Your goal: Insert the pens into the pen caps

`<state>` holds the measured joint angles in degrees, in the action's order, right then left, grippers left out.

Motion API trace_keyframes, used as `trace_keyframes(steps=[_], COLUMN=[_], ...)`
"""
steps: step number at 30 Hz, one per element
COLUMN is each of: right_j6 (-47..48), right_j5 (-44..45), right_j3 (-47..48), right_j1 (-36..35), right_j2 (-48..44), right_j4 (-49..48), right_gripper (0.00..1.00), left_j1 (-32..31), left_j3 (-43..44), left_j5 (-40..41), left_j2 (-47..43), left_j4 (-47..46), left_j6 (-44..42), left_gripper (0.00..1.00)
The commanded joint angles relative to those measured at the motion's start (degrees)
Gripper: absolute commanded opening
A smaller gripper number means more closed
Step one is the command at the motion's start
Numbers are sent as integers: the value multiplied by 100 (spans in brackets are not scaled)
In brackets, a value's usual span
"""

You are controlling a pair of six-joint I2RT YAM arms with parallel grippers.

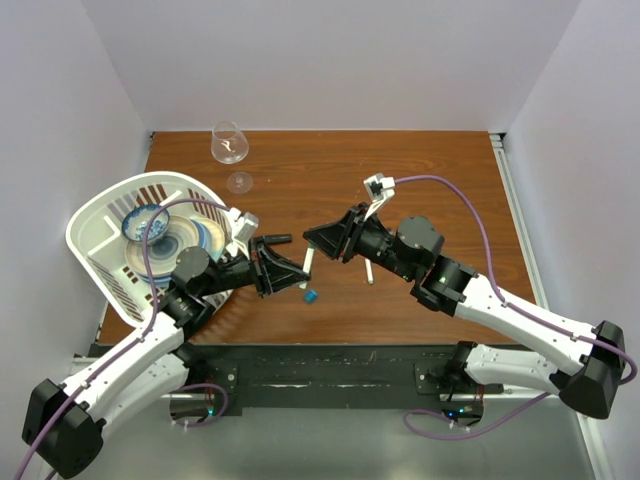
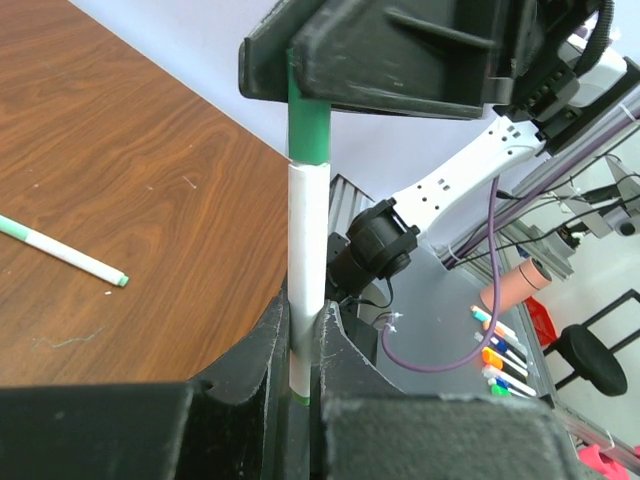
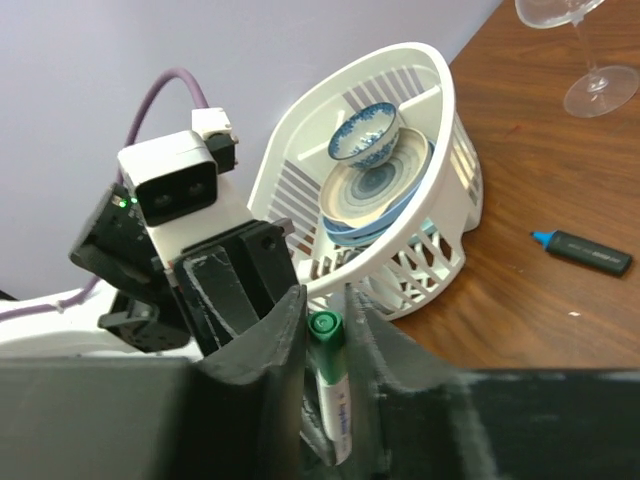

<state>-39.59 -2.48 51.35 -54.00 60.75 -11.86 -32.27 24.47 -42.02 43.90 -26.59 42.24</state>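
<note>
My left gripper (image 2: 305,325) is shut on a white pen (image 2: 306,240) and holds it upright between the two arms. A green pen cap (image 2: 308,120) sits on the pen's far end, with the jaws of my right gripper (image 3: 326,300) closed round the cap (image 3: 327,340). From above, both grippers (image 1: 297,270) (image 1: 312,242) meet at this pen (image 1: 307,266) in the table's middle. A small blue pen cap (image 1: 311,296) lies just in front of them. A second white pen (image 1: 368,271) lies under the right arm; the left wrist view shows green on both ends of this pen (image 2: 60,250).
A white basket (image 1: 95,215) with a bowl (image 1: 143,222) and plates stands at the left, close behind the left arm. A wine glass (image 1: 229,145) stands at the back. A black marker (image 1: 276,238) lies by the left gripper.
</note>
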Motion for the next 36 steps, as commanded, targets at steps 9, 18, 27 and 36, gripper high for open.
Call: trace_keyframes(steps=[9, 18, 27, 36], right_j6=[-145, -136, -268, -339], right_j5=[-323, 151, -32, 64], right_j3=[-406, -486, -723, -662], right_j1=[-93, -418, -568, -673], right_j2=[-90, -11, 42, 59], right_j4=[-97, 658, 763, 1529], right_gripper=[0, 0, 0, 0], left_j1=[28, 37, 72, 160], left_j3=[409, 954, 911, 1103], left_j5=[211, 1064, 915, 819], left_j2=[250, 549, 866, 1322], left_j4=[-162, 470, -100, -118], left_j6=[-242, -936, -1130, -1209], left_gripper=[0, 0, 0, 0])
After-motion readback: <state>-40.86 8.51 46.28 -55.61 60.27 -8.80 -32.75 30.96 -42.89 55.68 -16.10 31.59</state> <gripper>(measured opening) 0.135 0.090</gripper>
